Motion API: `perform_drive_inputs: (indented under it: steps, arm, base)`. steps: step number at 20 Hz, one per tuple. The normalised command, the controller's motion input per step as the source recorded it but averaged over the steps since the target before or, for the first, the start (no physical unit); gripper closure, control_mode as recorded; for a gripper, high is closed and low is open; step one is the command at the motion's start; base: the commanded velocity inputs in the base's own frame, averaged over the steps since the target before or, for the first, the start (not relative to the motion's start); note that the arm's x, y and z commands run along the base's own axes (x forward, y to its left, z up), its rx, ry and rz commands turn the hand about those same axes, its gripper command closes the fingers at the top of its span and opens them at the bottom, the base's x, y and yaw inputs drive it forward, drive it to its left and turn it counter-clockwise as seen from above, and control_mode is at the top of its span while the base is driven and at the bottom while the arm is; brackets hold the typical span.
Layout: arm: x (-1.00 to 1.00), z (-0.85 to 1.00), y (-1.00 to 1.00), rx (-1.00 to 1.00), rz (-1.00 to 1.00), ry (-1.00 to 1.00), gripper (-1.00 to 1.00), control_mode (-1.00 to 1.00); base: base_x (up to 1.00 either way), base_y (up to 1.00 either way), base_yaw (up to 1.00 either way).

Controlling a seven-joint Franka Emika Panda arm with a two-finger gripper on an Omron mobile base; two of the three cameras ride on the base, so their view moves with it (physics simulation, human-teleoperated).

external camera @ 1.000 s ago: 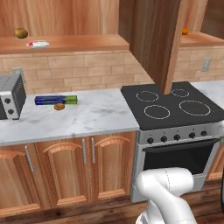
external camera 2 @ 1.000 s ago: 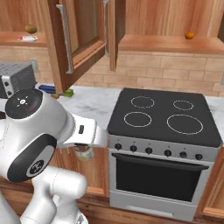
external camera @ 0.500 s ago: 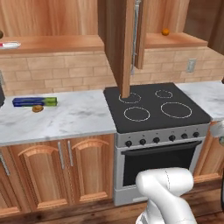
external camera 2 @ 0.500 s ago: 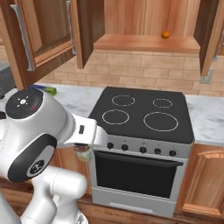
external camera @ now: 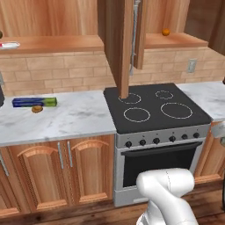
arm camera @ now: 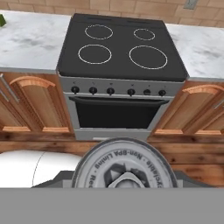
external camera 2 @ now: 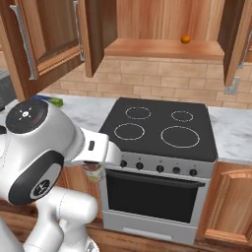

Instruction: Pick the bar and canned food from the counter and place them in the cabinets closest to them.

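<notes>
The gripper [arm camera: 126,186] is clamped on the canned food [arm camera: 125,165], whose pale metal top with a ring of print fills the bottom middle of the hand view; in the right base view the can [external camera 2: 94,173] hangs under the arm's wrist, in front of the oven and below the counter's front edge. The bar [external camera: 9,45] lies on the shelf board of the open left cabinets [external camera: 57,43], near that board's left end. On the counter [external camera: 74,118], close to its back edge and towards its left end, lies a long blue-and-green box [external camera: 34,102] with a round brown pastry [external camera: 37,109] just in front of it. The black stovetop [external camera: 156,107] sits between the two counter stretches. An orange fruit [external camera: 165,32] rests on the shelf of the cabinet above it.
</notes>
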Motion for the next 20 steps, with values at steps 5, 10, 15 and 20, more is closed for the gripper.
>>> perform_drive_inputs:
  steps: [5,10,15,20]
  arm:
    - [0.0,0.0,0.0,0.0,0.0,0.0,1.0,1.0]
    - [0.0,0.0,0.0,0.0,0.0,0.0,1.0,1.0]
    - [0.0,0.0,0.0,0.0,0.0,0.0,1.0,1.0]
    - [0.0,0.0,0.0,0.0,0.0,0.0,1.0,1.0]
  base:
    - [0.08,-0.41,0.03]
    - [0.0,0.0,0.0]
    - [0.38,-0.03,0.0]
    - [0.65,-0.09,0.0]
